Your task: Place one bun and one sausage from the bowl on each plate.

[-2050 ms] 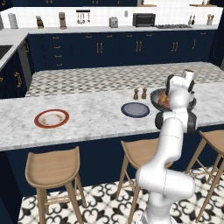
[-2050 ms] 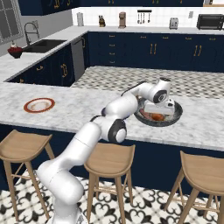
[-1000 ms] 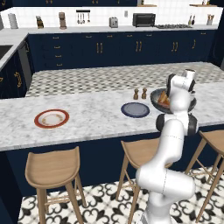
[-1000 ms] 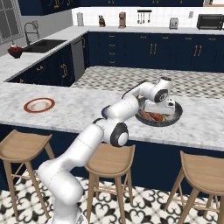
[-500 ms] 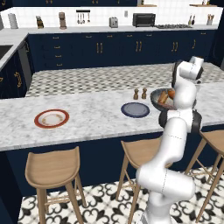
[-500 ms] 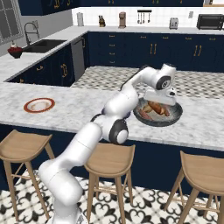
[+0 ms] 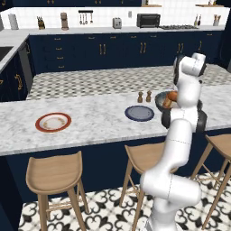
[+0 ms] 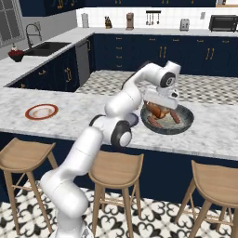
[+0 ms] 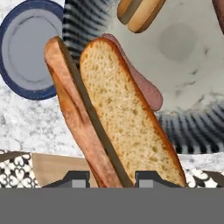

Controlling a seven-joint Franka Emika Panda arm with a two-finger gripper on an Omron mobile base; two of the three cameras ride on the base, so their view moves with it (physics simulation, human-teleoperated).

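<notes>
Golden-brown bun (image 9: 118, 118) sits pinched between the fingers (image 9: 107, 178), lifted above the dark bowl (image 9: 192, 127) with a sausage (image 9: 146, 89) in it on the marble desk (image 9: 26, 118); blue-rimmed plate (image 9: 28, 57) lies beside; no readable writing

Bright, even rendered light; soft shadows, sharp.

Porous, matt crumb on the bun (image 9: 127, 127); smooth glazed blue-rimmed plate (image 9: 27, 48); ribbed dark bowl (image 9: 192, 131); veined marble counter (image 7: 94, 122); wooden stools (image 7: 54, 173).
</notes>
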